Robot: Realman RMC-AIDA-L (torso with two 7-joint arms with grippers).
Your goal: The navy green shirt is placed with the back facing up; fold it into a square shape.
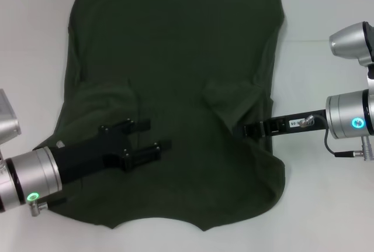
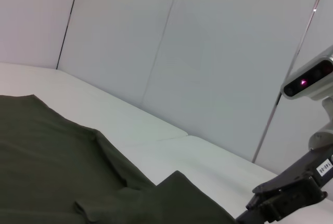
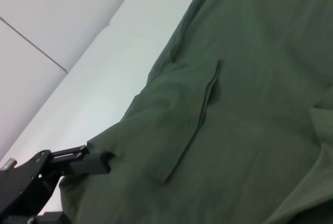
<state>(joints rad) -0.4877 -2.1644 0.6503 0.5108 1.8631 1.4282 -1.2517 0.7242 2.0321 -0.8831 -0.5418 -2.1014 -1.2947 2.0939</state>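
The navy green shirt [image 1: 175, 59] lies spread flat on the white table, plain side up, with both short sleeves folded inward over the body. One folded sleeve [image 3: 182, 125] shows clearly in the right wrist view. My left gripper [image 1: 159, 135] hovers open over the shirt's near left part, with nothing between its fingers [image 3: 83, 162]. My right gripper [image 1: 248, 129] reaches in from the right and is closed on the other folded sleeve [image 1: 231, 97]. The left wrist view shows this right gripper [image 2: 260, 203] holding the cloth.
The white table [image 1: 327, 205] extends around the shirt on both sides. The shirt's neckline lies at the near end, and its near right corner [image 1: 272, 182] is rumpled. White wall panels [image 2: 208, 52] stand behind the table.
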